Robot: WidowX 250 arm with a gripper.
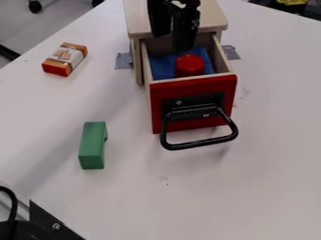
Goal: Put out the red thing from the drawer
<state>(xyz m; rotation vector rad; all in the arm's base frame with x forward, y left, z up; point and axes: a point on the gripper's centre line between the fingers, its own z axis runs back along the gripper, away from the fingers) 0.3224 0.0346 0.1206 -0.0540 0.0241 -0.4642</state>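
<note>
Jaws: released and standing apart, nothing held between them; the gripper (172, 43) hangs from the top edge, in front of the wooden cabinet and over the back of the drawer, above the red thing in the view.
Wheels (34, 6): two, black, on the floor beyond the desk, at the upper left.
Bracket (50, 222): black, with a screw head, at the lower left corner.
Patterned block (65, 59): orange and white with a red end, lying at a slant on the desk, well apart from the cabinet.
Green block (93, 144): oblong, notched along its right side, resting on the desk to the left of the drawer and apart from it.
Left tape (123, 61): a grey piece on the desk, just beside the cabinet.
Cabinet (136, 18): pale wood, flat-topped.
Drawer (194, 87): pulled open, with a red front.
Blue cloth (161, 68): spread inside the drawer.
Red thing (190, 66): round-topped, inside the drawer on the blue cloth — close behind the drawer's front.
Handle (199, 144): a black loop, projecting from the red front.
Right tape (232, 53): grey, on the desk near the cabinet's right side.
Desk (276, 117): white, with faint dark marks to the right of the drawer.
</note>
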